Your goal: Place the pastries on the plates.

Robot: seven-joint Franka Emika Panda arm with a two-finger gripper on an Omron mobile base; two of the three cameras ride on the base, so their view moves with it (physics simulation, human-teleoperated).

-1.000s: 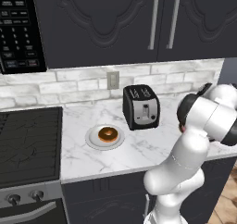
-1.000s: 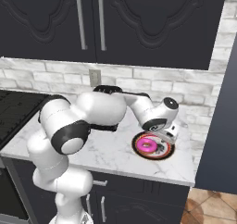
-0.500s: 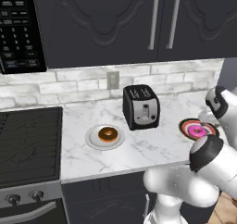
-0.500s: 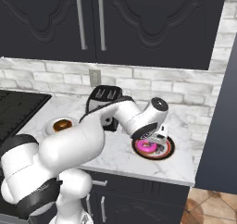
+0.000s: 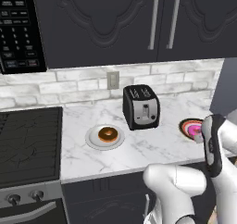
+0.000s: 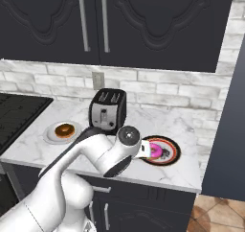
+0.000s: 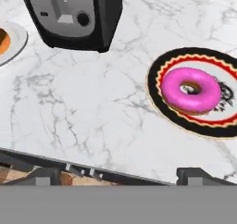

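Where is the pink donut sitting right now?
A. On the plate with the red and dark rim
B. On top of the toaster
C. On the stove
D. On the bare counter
A: the pink donut lies on the banded plate, right of the toaster.

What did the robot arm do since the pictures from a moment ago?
The arm pulled back from the pink donut toward the counter's front edge and folded low. Its end effector, which hung right over the banded plate a second ago, is open and holds nothing. The pink donut stayed on that plate, the chocolate donut on the pale plate, and the toaster did not move.
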